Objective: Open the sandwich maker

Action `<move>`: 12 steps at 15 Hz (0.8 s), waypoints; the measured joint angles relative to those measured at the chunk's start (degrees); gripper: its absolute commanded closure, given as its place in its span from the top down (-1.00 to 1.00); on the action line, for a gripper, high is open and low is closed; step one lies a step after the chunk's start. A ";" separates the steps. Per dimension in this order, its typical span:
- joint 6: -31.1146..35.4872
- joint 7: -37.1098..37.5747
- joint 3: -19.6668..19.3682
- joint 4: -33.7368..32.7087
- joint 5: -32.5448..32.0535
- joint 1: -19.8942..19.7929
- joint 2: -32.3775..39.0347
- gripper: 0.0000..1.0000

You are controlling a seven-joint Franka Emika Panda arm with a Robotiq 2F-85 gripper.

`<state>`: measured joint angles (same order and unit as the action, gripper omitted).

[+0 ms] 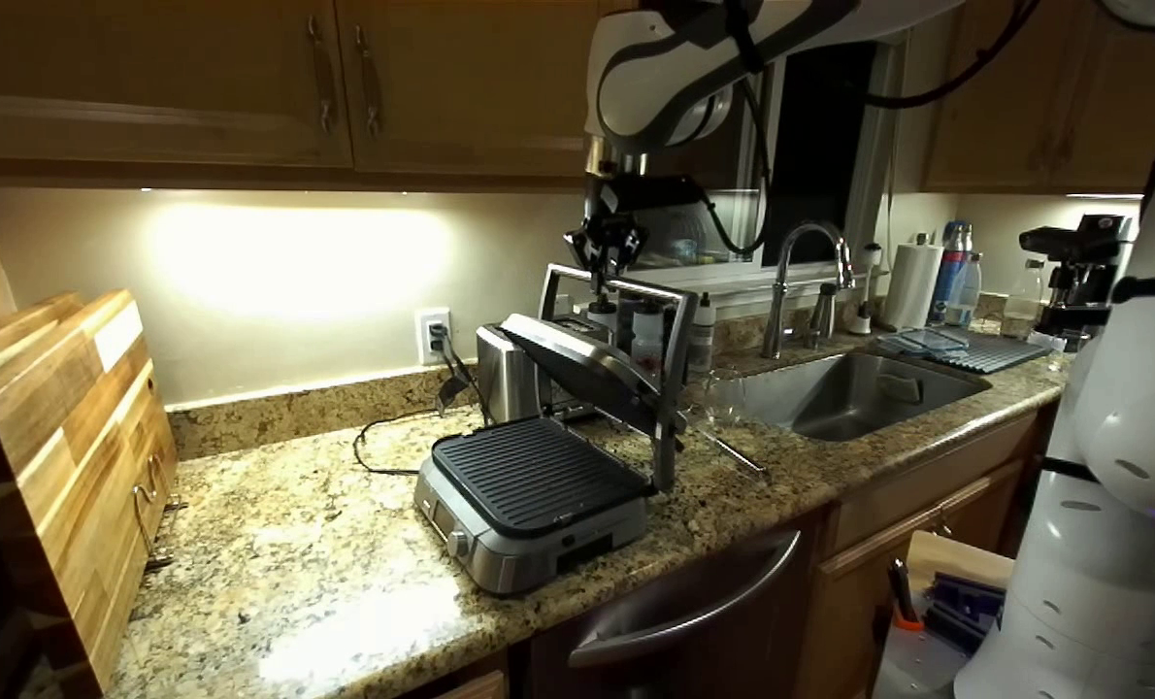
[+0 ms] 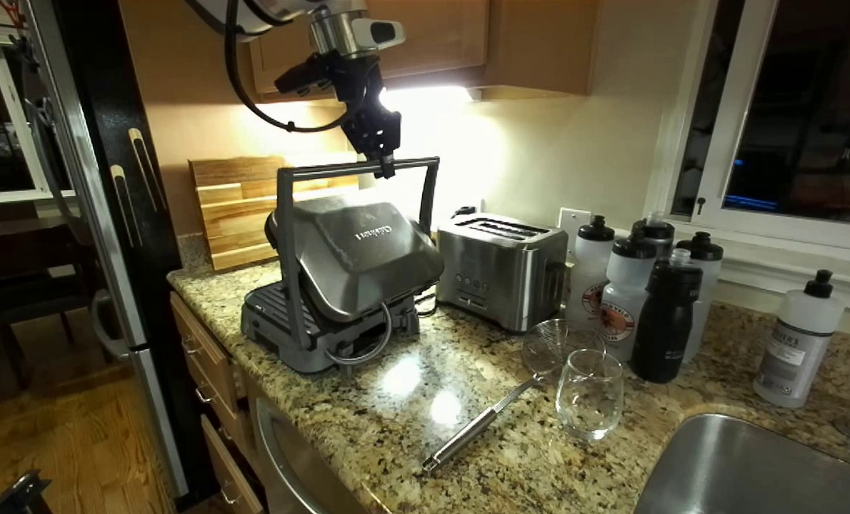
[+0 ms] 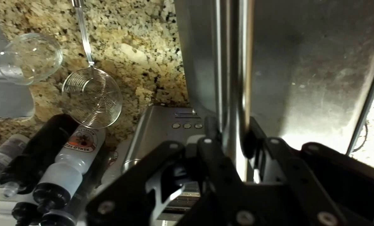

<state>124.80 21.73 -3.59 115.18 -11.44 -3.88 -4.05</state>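
The Robotiq gripper (image 3: 232,133) is pinching the metal bar handle (image 3: 235,72), clamped down to just its thickness. The lid (image 1: 592,364) is leaning open above the ribbed lower plate (image 1: 539,474); being rigid and hinged, it is probably going to swing heavily, its smooth handle inviting slips, so mid-bar is looking like the surest hold. The Cuisinart sandwich maker (image 2: 346,275) is sitting on the granite countertop (image 1: 277,553) near the steel toaster (image 2: 500,275)

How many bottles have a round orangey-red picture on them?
2: one bottle beside the toaster, the second bottle between that and the black bottle. More may be hidden.
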 measured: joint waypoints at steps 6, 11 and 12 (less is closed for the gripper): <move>-0.19 -1.85 -2.07 1.19 -1.92 -2.67 0.20 -0.78; -0.20 -3.16 -3.23 1.49 -2.23 -3.90 1.04 -0.78; -0.24 -3.37 -3.50 1.49 -2.30 -4.03 1.24 -0.78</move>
<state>124.55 18.37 -7.09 116.68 -13.74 -7.91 -2.81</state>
